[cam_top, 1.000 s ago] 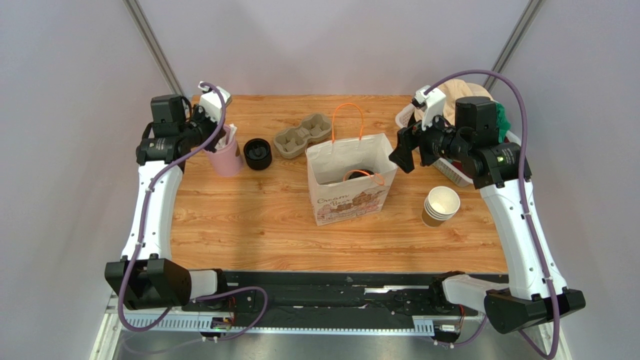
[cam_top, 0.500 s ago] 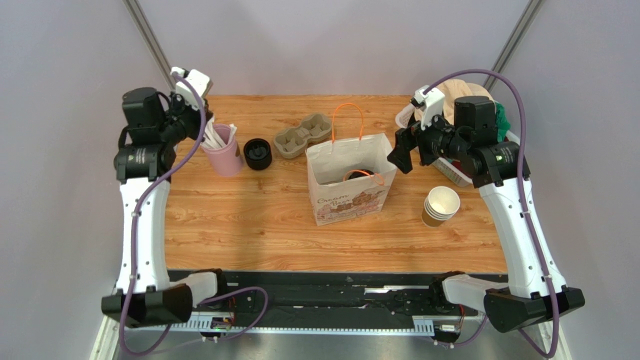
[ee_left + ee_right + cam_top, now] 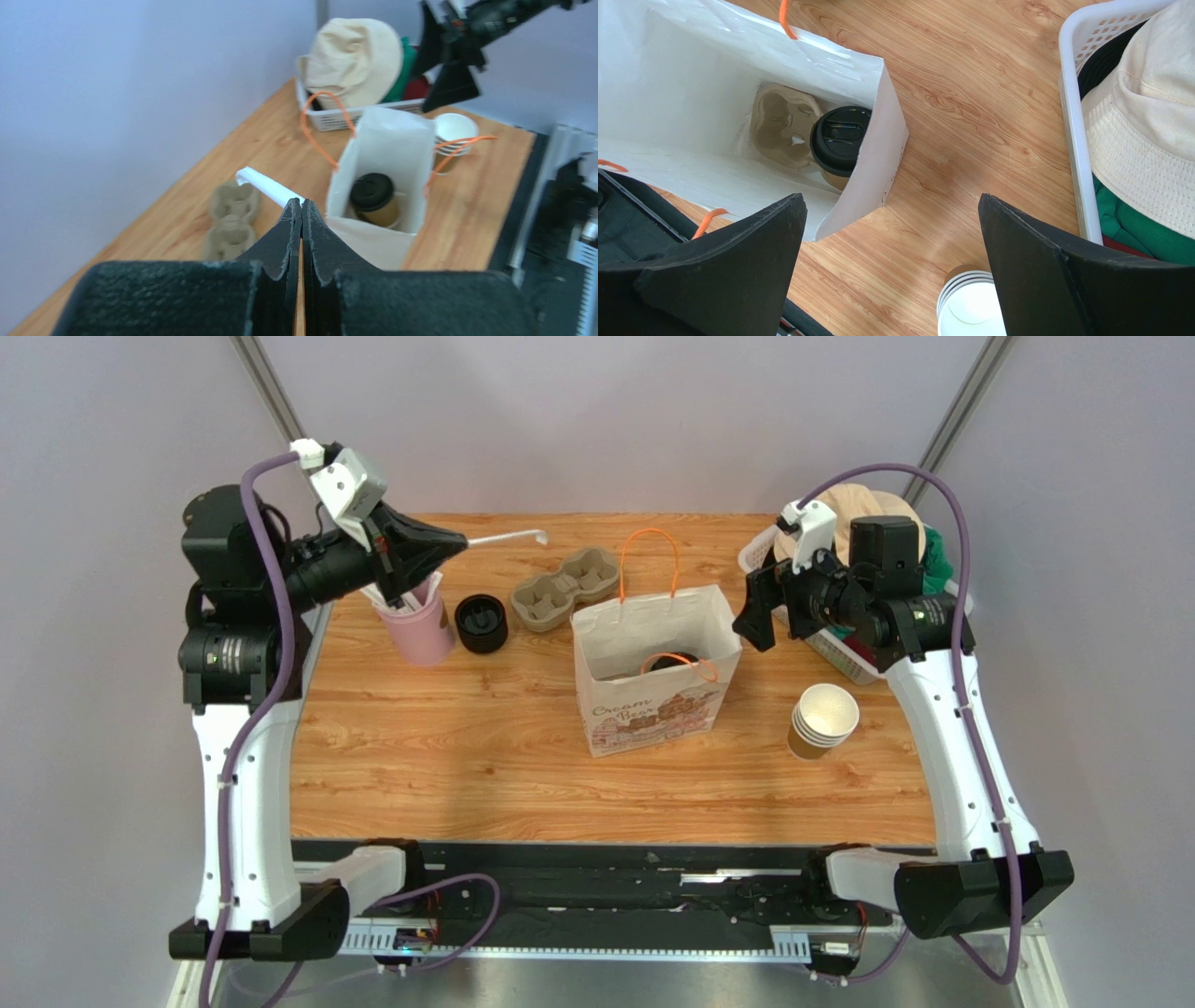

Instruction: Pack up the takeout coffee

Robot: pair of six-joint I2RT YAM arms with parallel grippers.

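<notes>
Inside the paper bag (image 3: pixel 652 672) the takeout coffee (image 3: pixel 840 136) is sitting. Left fingers (image 3: pixel 281 241) are clenching a straw (image 3: pixel 269 187), right fingers (image 3: pixel 731 269) hanging released. Next step is likely calling for carrying straw to bag mouth.

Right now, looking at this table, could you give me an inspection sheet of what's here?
Surface: wooden table, no spills seen.
Job's things: lidded coffee cup stands inside the upright paper bag, beside a cardboard carrier.
Clutter: pink holder, black lids, second carrier, stacked cups, basket with hat.
Pincers: left pincer shut on a white straw; right pincer open, empty, beside the bag.
Cables: purple cable along each arm.
Surroundings: pale walls, metal poles.
</notes>
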